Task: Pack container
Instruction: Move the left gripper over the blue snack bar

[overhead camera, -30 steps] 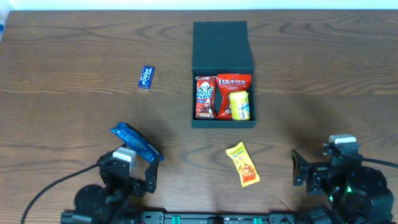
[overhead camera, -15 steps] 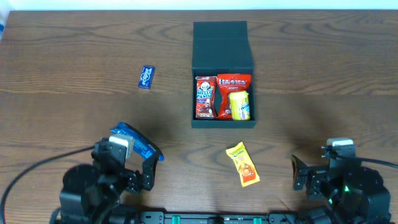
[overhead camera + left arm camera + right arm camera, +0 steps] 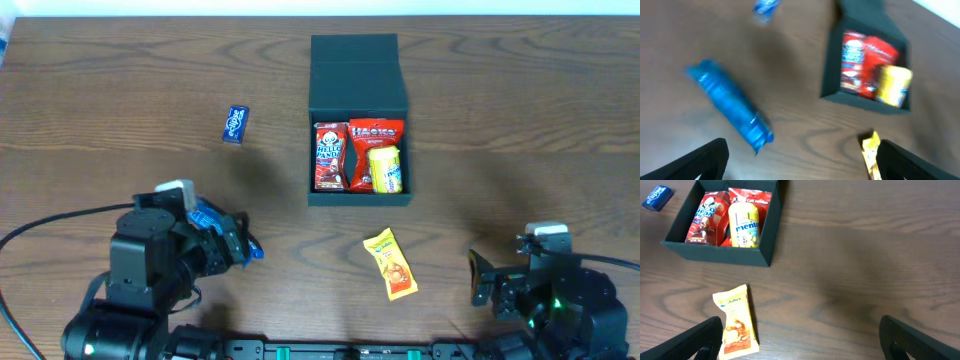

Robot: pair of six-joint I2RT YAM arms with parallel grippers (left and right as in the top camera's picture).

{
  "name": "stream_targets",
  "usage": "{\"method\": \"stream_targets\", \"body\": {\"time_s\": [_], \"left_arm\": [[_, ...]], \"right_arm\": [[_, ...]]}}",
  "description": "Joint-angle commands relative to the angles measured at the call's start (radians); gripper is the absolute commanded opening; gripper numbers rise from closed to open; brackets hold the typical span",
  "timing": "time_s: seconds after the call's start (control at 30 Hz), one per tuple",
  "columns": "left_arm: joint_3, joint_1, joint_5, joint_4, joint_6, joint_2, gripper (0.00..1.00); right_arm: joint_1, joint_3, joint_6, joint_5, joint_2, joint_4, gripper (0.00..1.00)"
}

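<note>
Stiff, prob. light container (image 3: pixel 360 198), lid (image 3: pixel 354 68) up, near tabletop's (image 3: pixel 520 100) far edge; best held by side wall. L gripper (image 3: pixel 802 147), R gripper (image 3: pixel 801 325) gape empty.

Across the frame, the counter (image 3: pixel 520 120) is showing brown wood grain with a smooth, low sheen. At upper centre the container (image 3: pixel 355 60) is looking matt and card-like, while the red packets (image 3: pixel 375 135) inside are gleaming like glossy film. Left of centre in the left wrist view, the blue wrapper (image 3: pixel 732 105) is catching light as shiny plastic.
</note>
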Motion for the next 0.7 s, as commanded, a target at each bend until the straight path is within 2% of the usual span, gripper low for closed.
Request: {"method": "stream_targets", "body": {"time_s": [0.0, 0.07, 0.17, 0.27, 0.37, 0.57, 0.67], "left_arm": [[0.013, 0.006, -0.116, -0.081, -0.313, 0.058, 0.96], [0.013, 0.006, -0.143, -0.149, -0.414, 0.138, 0.96], [0.013, 0.006, -0.160, -0.144, -0.417, 0.234, 0.96], [0.023, 0.008, -0.074, -0.098, -0.409, 0.367, 0.96], [0.033, 0.008, -0.010, -0.081, -0.508, 0.458, 0.96], [0.034, 0.019, -0.140, -0.053, -0.555, 0.529, 0.96], [0.034, 0.040, -0.160, -0.043, -0.555, 0.560, 0.96]], "right_arm": [[-0.008, -0.001, 0.011, -0.003, -0.002, -0.002, 0.99], [-0.008, -0.001, 0.010, -0.003, -0.002, -0.002, 0.99], [-0.008, -0.001, 0.010, -0.003, -0.002, -0.002, 0.99], [-0.008, -0.001, 0.010, -0.003, -0.002, -0.002, 0.99], [-0.008, -0.001, 0.010, -0.003, -0.002, -0.002, 0.99], [-0.008, -0.001, 0.010, -0.003, -0.002, -0.002, 0.99], [-0.008, -0.001, 0.010, -0.003, -0.002, -0.002, 0.99]]}}
